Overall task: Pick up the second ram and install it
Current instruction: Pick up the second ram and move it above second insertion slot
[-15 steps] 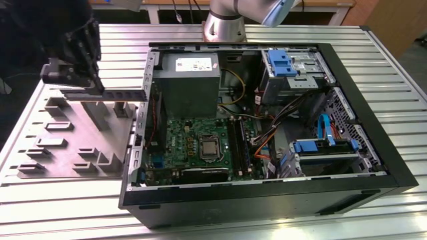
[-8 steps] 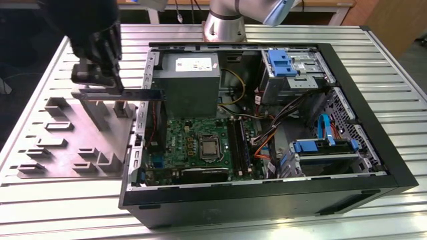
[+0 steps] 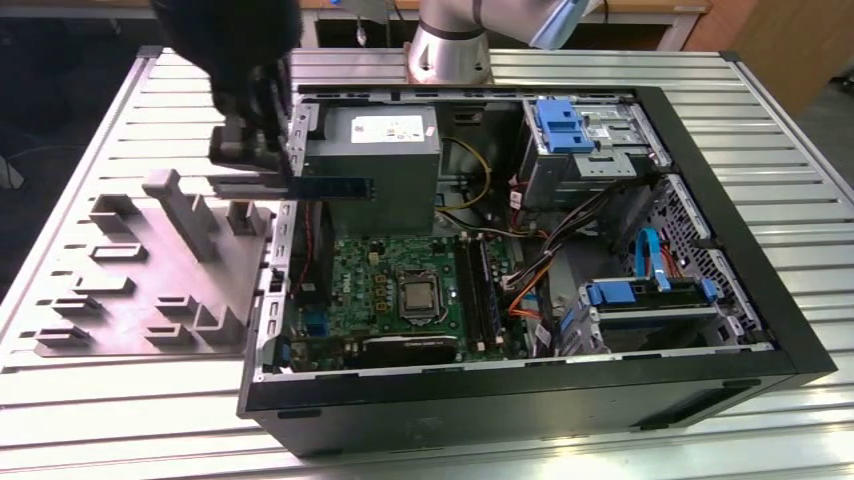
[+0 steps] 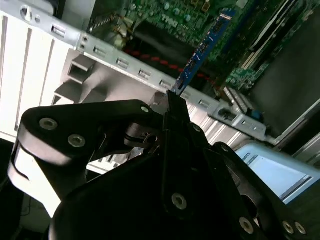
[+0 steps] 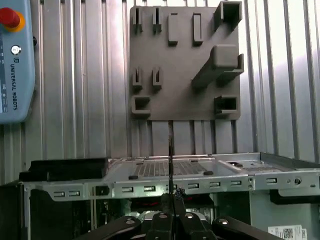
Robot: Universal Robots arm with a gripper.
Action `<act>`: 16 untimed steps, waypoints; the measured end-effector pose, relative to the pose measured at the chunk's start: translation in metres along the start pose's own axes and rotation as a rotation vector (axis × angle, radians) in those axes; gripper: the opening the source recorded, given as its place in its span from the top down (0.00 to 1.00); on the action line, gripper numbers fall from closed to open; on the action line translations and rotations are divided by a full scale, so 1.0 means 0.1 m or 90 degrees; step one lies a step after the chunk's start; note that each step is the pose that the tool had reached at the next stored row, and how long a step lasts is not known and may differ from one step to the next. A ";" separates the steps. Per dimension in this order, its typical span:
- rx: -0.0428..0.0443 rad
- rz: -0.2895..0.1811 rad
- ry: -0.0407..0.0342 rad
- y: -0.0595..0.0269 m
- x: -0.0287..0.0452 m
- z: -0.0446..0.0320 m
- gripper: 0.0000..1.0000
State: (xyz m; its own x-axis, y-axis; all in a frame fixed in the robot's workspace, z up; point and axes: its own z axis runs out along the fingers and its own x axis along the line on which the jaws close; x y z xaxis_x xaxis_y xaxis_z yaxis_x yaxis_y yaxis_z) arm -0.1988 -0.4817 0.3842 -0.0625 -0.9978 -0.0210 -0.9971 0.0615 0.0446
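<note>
The gripper (image 3: 274,178), clamped near the middle of the second ram (image 3: 334,187), holds it level over the computer case (image 3: 534,395) wall beside the power supply (image 3: 374,150); a good carry likely means turning it parallel to the board's black slots (image 3: 481,285).

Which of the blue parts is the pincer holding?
The thin memory stick, clamped in the pincer near the power supply; the blue drive brackets sit inside the case.
</note>
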 end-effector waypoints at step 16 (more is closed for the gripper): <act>-0.0006 0.000 0.0001 -0.687 -0.043 -0.030 0.89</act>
State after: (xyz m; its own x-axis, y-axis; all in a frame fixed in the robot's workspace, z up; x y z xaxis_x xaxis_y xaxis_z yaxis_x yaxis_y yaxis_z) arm -0.1299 -0.4817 0.3842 -0.0626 -0.9978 -0.0210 -0.9971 0.0616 0.0455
